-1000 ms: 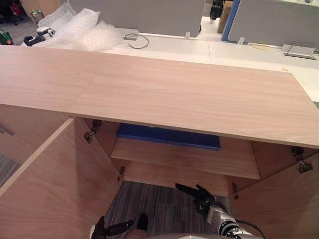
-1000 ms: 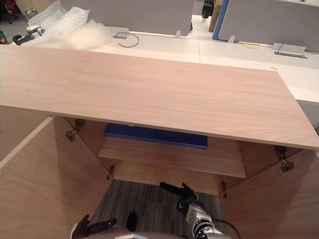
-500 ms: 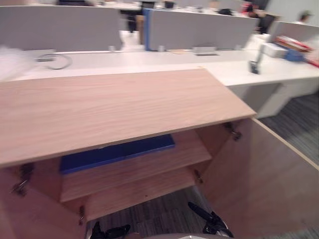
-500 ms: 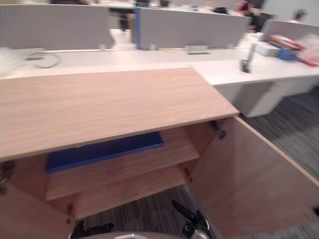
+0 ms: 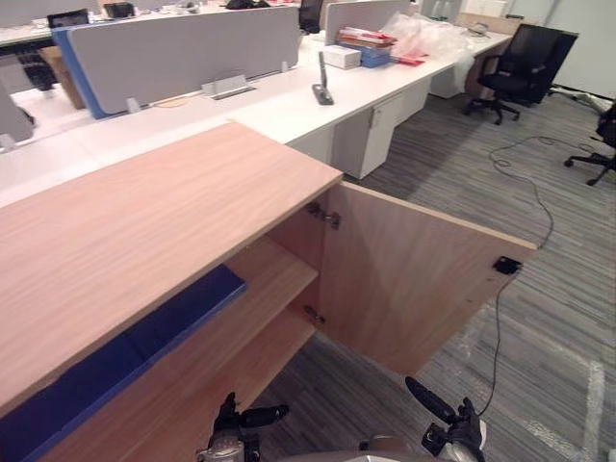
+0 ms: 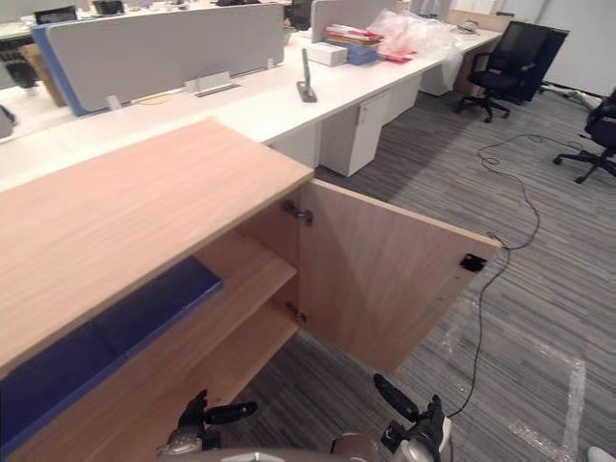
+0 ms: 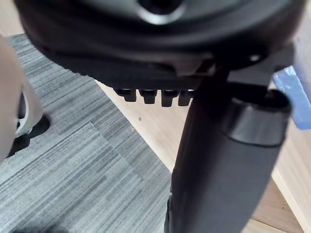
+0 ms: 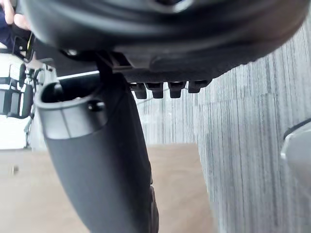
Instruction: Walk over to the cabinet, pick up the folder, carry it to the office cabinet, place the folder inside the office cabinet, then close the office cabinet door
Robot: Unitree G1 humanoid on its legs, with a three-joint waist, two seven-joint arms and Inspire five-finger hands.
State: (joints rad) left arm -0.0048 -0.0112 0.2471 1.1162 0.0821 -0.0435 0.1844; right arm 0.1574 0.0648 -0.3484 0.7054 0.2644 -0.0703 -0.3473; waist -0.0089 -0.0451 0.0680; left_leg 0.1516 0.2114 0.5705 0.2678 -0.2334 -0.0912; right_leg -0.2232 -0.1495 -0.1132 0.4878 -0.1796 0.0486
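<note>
The blue folder [image 5: 125, 351] lies flat on the upper shelf [image 5: 265, 284] inside the wooden office cabinet, under its long top board [image 5: 144, 221]. The cabinet's right door [image 5: 414, 279] stands wide open, swung out over the carpet. My left hand [image 5: 239, 423] hangs low in front of the cabinet's lower shelf, fingers relaxed, holding nothing. My right hand [image 5: 450, 428] hangs low near the open door's lower edge, fingers straight and empty. In the left wrist view a corner of the blue folder [image 7: 294, 92] shows past the thumb [image 7: 223, 160].
White desks with grey dividers [image 5: 183, 48] run behind the cabinet. A black office chair [image 5: 520, 58] stands at the far right, and a thin cable [image 5: 525, 192] trails over the striped carpet. Open carpet lies to the right of the door.
The camera has swung to the right, so the cabinet's right door and the office floor now show. Both hands stay low and empty; the folder has not moved.
</note>
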